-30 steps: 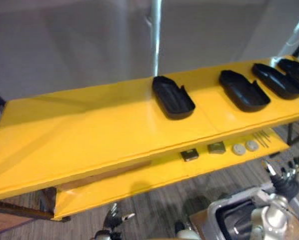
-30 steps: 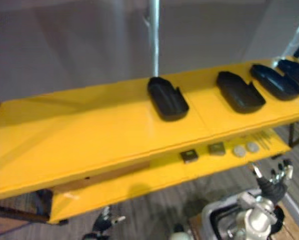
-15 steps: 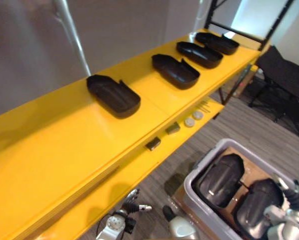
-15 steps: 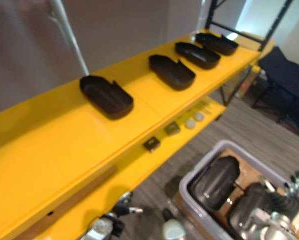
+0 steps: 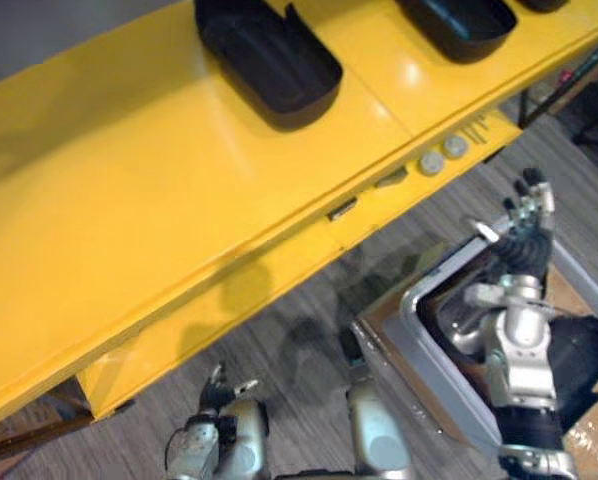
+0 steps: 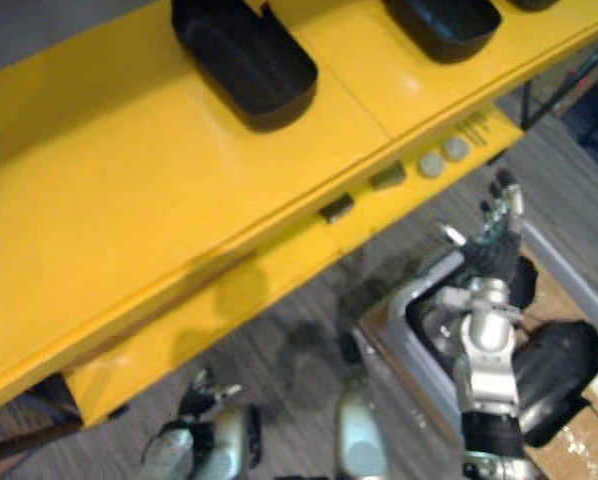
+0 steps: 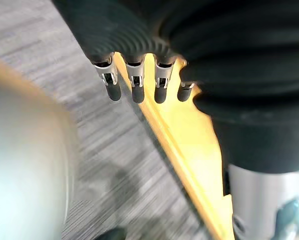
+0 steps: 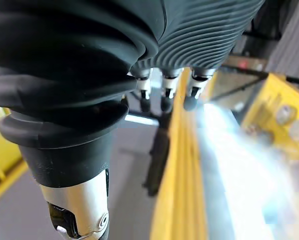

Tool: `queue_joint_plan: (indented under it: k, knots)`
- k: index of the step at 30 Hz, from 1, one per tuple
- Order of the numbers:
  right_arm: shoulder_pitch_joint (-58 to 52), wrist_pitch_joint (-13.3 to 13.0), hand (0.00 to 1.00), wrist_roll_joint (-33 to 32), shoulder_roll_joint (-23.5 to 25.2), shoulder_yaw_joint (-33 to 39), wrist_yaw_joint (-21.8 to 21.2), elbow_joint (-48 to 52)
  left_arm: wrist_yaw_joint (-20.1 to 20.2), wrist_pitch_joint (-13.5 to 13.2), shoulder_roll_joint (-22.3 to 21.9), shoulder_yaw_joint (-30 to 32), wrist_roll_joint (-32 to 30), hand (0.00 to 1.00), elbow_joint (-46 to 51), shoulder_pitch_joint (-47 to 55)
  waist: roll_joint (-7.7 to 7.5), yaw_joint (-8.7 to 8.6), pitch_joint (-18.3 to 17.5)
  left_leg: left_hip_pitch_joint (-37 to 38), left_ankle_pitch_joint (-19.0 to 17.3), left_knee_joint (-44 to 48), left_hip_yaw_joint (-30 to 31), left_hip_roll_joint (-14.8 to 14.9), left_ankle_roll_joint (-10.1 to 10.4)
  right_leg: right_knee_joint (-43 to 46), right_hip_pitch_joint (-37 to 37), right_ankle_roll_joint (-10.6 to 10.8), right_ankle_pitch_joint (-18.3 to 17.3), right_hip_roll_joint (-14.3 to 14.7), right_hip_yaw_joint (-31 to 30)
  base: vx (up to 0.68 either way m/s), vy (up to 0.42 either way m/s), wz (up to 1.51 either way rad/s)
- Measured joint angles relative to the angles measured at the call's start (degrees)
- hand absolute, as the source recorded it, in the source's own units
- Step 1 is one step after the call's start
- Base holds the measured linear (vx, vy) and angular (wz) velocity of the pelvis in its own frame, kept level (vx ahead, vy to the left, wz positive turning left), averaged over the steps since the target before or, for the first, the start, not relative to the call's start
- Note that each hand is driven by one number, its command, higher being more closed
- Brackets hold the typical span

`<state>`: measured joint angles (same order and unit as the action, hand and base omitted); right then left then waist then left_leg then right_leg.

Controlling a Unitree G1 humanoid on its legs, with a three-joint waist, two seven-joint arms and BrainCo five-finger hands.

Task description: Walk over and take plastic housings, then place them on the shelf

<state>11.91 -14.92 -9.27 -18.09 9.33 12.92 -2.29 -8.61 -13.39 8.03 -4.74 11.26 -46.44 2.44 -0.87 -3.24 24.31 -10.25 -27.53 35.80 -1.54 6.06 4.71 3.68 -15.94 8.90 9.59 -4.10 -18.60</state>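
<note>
Three black plastic housings point(image 5: 269, 55) point(image 5: 459, 20) lie open side up on the yellow shelf top point(image 5: 129, 200). More dark housings point(image 6: 551, 375) lie in a grey bin point(image 5: 419, 305) on the floor at the lower right. My right hand point(image 5: 519, 235) is raised above the bin's far corner, open, fingers straight and pointing toward the shelf, holding nothing. Its fingers point(image 8: 164, 92) show empty in the right wrist view. My left hand point(image 5: 219, 398) hangs low by the floor below the shelf's lower board, open and empty, its fingers point(image 7: 134, 85) straight.
The yellow lower board point(image 5: 279, 290) juts out under the top and carries two round discs point(image 5: 444, 155) and two small blocks point(image 5: 391, 180) point(image 5: 341, 210). The bin rests on brown cardboard point(image 5: 379, 340). Grey plank floor point(image 5: 299, 350) lies between me and the shelf.
The camera has swung down and nearer to the shelf, so the picture has shifted. My right hand has risen from the lower right corner to above the bin, still empty.
</note>
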Motion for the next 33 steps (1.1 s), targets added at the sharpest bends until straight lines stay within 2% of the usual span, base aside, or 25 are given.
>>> queue_joint_plan:
  k: [4, 7, 8, 9, 10, 11, 13, 14, 15, 17, 18, 19, 20, 21, 22, 23, 24, 25, 27, 28, 29, 30, 32, 33]
  knots:
    - [-2.77, 0.27, 0.0, 0.5, -0.02, 0.32, 2.74, -1.26, 0.38, -2.54, 0.06, 1.06, -4.0, 0.0, 0.52, -0.35, 0.56, -0.59, 0.31, 0.2, -2.5, 4.71, 1.97, 0.56, -0.21, 5.54, -0.01, 1.21, -2.35, 1.39, 0.99, -0.02, -0.006, 0.08]
    - [-12.71, -0.55, 0.0, -1.85, 2.63, 2.88, 3.23, 2.42, 1.34, -2.43, 0.6, 0.63, -7.89, 0.0, 3.29, -0.4, 0.61, -0.56, 0.36, 0.15, -5.85, 10.4, 1.07, 1.04, -2.01, 8.48, 0.05, 0.91, -2.05, 2.66, 0.67, -0.14, 0.122, -0.41]
    - [-17.69, -0.59, 0.0, -2.04, 4.66, 3.24, 2.9, 6.07, 1.83, -1.6, 0.43, 0.7, -9.92, 0.0, 4.97, -0.29, 0.56, -0.61, 0.39, 0.51, -6.6, 11.81, -1.01, 1.35, -2.97, 8.02, -0.03, -0.11, 0.8, 2.72, 1.79, -0.26, 0.197, -1.09]
    - [-21.08, -0.76, 0.0, -1.54, 6.07, 3.09, 1.74, 9.52, 2.33, -0.3, 0.03, 0.77, -12.07, 0.0, 5.84, -0.74, 0.71, -0.42, 0.39, 1.44, -5.91, 10.83, -4.94, 3.23, -4.68, 4.42, 0.23, -2.38, 7.64, 3.11, 4.57, -0.23, 0.166, -1.32]
    - [-22.16, -1.11, 0.0, -1.17, 6.64, 2.91, 1.06, 10.76, 2.52, 0.18, 0.23, 0.94, -12.29, 0.0, 5.86, -0.73, 0.75, -0.17, 0.44, 2.31, -5.25, 10.08, -7.07, 3.72, -5.32, 5.09, -0.19, -3.15, 8.35, 2.9, 7.5, -0.23, 0.169, -1.44]
    - [-23.33, -2.1, 0.0, -1.23, 7.0, 2.89, 0.33, 12.14, 2.49, 1.61, 0.29, 1.29, -12.2, 0.0, 5.76, -0.9, 0.65, -0.86, 0.48, 3.98, -3.96, 8.29, -10.42, 4.51, -6.32, 12.64, -1.0, -4.25, 3.99, 2.64, 13.58, -0.2, 0.18, -1.37]
    - [-22.67, -3.12, 0.0, -1.1, 7.01, 2.75, -0.38, 13.1, 2.19, 2.48, 0.28, 1.68, -11.62, 0.0, 5.79, -0.77, 0.61, -0.55, 0.2, 7.49, -1.28, 3.81, -16.54, 5.58, -7.23, 25.22, -0.94, -7.83, -4.21, 0.75, 21.14, -0.15, 0.144, -1.38]
    - [-22.02, -3.98, 0.0, -1.11, 7.02, 2.14, -0.31, 13.01, 2.08, 2.64, 0.4, 1.91, -11.56, 0.0, 5.49, -0.51, 0.76, -0.43, -0.27, 8.33, 0.29, 1.46, -18.6, 6.12, -7.21, 30.99, -0.72, -8.74, -7.75, -0.78, 24.01, -0.1, 0.079, -1.38]
    - [-20.23, -4.53, 0.0, -1.13, 7.01, 0.19, -0.26, 12.71, 2.18, 3.13, 0.86, 2.53, -11.56, 0.0, 4.67, -0.39, 0.61, -0.36, -1.4, 8.62, 3.04, -2.0, -21.27, 7.22, -6.94, 37.21, 0.49, -9.07, -11.7, -3.48, 26.96, -0.11, 0.033, -1.23]
    - [-18.1, -4.58, 0.0, -1.03, 6.99, -1.48, -0.04, 12.58, 2.44, 3.56, 1.54, 3.4, -11.56, 0.0, 4.32, 0.33, 0.06, 0.47, -1.91, 8.71, 5.33, -4.55, -23.62, 8.4, -6.61, 38.87, 3.85, -9.55, -12.56, -6.31, 28.42, -0.12, -0.05, -1.0]
    - [-16.55, -4.49, 0.0, -0.48, 7.0, -2.78, 0.78, 12.21, 2.54, 3.55, 1.98, 4.08, -11.24, 0.0, 3.77, 1.38, -0.73, 1.66, -2.54, 8.65, 6.37, -5.39, -25.6, 9.42, -5.87, 38.23, 6.62, -9.66, -12.39, -8.51, 29.02, -0.13, -0.162, -1.07]
    - [-15.17, -4.1, 0.0, 0.35, 7.04, -3.94, 1.11, 11.38, 2.58, 3.55, 2.36, 4.82, -10.88, 0.0, 2.33, 2.86, -1.39, 2.74, -3.51, 8.14, 6.93, -5.19, -27.26, 10.49, -5.09, 36.28, 9.23, -10.17, -11.14, -10.68, 29.46, -0.13, -0.193, -1.03]
    - [-14.61, -3.78, 0.0, 0.96, 7.09, -4.55, 1.13, 10.83, 2.59, 3.58, 2.6, 5.32, -10.19, 0.0, 1.9, 3.94, -2.29, 3.12, -4.19, 8.0, 7.24, -5.13, -27.83, 10.67, -4.54, 34.12, 10.56, -11.48, -8.02, -11.38, 29.54, -0.11, -0.234, -1.0]
    - [-14.03, -2.68, 0.0, 1.79, 7.03, -4.69, 1.07, 10.36, 2.62, 3.48, 2.43, 7.5, -8.78, 0.0, -0.01, 5.88, -2.91, 4.22, -5.85, 6.49, 7.98, -4.23, -25.43, 10.95, -3.34, 27.14, 12.41, -10.12, -5.56, -10.34, 29.67, -0.11, -0.222, -1.02]
    - [-13.85, -2.17, 0.0, 2.22, 6.54, -4.44, 1.07, 10.19, 2.62, 3.48, 1.34, 8.17, -7.62, 0.0, -1.06, 7.11, -1.41, 5.12, -6.69, 5.68, 8.9, -5.52, -21.37, 11.43, -2.4, 23.28, 12.64, -9.64, -5.58, -8.41, 29.39, -0.11, -0.213, -1.09]
    - [-13.85, -2.09, 0.0, 2.3, 6.48, -4.39, 1.02, 10.12, 2.66, 3.46, 0.87, 8.19, -6.99, 0.0, -1.47, 8.1, -0.62, 5.41, -7.18, 5.46, 9.42, -6.33, -20.72, 12.04, -2.02, 20.66, 13.37, -9.39, -5.76, -7.55, 29.52, -0.11, -0.189, -0.93]
    - [-14.04, -2.08, 0.0, 2.6, 6.48, -4.37, 1.0, 10.17, 2.65, 3.38, 0.26, 8.42, -6.54, 0.0, -1.75, 9.74, -0.06, 5.32, -7.82, 4.91, 10.13, -7.1, -21.57, 12.51, -1.33, 16.27, 14.16, -7.79, -6.98, -6.95, 29.55, -0.08, -0.143, -0.61]
    - [-14.19, -1.98, 0.0, 3.33, 6.48, -4.33, 1.05, 10.16, 2.59, 3.3, 0.24, 8.54, -6.53, 0.0, -1.77, 10.16, -0.21, 5.3, -7.83, 4.68, 10.33, -7.08, -22.36, 12.63, -1.0, 15.23, 13.94, -6.47, -7.98, -7.03, 29.52, -0.11, -0.17, -0.63]
    - [-13.49, 0.33, 0.0, 3.45, 6.37, -4.45, 1.46, 10.12, 2.49, 2.87, -0.12, 9.91, -4.49, 0.0, -1.65, 10.76, -0.35, 5.79, -7.8, 2.1, 10.86, -4.6, -22.38, 13.41, -0.03, 10.98, 12.79, -2.68, -10.57, -5.59, 29.27, -0.14, -0.225, -0.71]
    - [-12.77, 0.82, 0.0, 3.43, 6.31, -4.52, 1.96, 10.08, 2.48, 2.56, -0.27, 10.56, -3.9, 0.0, -1.5, 10.8, -0.55, 5.9, -7.53, 1.27, 11.1, -4.25, -21.82, 13.47, 0.29, 9.79, 12.24, -2.03, -11.02, -5.01, 29.0, -0.12, -0.221, -0.87]
    - [-10.62, 2.05, 0.0, 3.25, 5.88, -4.5, 2.94, 10.01, 2.42, 1.57, -0.66, 11.53, -1.81, 0.0, -1.16, 10.82, -0.71, 6.04, -6.35, -0.39, 11.26, -3.99, -18.7, 13.09, 0.62, 7.63, 11.27, -0.91, -11.79, -4.56, 28.15, -0.18, -0.189, -0.9]
    - [-8.13, 3.11, 0.0, 3.05, 4.77, -4.1, 3.96, 9.33, 2.43, 0.94, -1.46, 11.84, 0.14, 0.0, -0.53, 10.5, 0.0, 5.85, -3.87, -1.85, 11.55, -3.8, -15.77, 13.1, 1.15, 7.27, 9.52, -0.66, -11.21, -3.55, 27.1, -0.2, -0.159, -0.87]
    - [-6.9, 5.1, 0.0, 2.19, 4.11, -1.98, 7.17, 7.43, 2.55, 0.1, -2.43, 12.03, 1.86, 0.0, 0.72, 10.48, -0.16, 5.72, -1.28, -2.88, 12.4, -5.56, -13.46, 12.27, 2.68, 8.48, 5.91, -1.03, -11.32, -3.09, 25.29, -0.24, -0.102, -0.53]
    - [-7.2, 6.2, 0.0, 0.93, 4.24, 0.19, 9.69, 6.24, 2.55, -1.06, -2.23, 12.07, 1.92, 0.0, 0.93, 10.42, -0.58, 5.7, 0.64, -2.88, 13.04, -7.07, -13.1, 11.01, 3.25, 9.49, 4.48, -1.05, -11.78, -3.91, 25.31, -0.2, -0.063, -0.23]
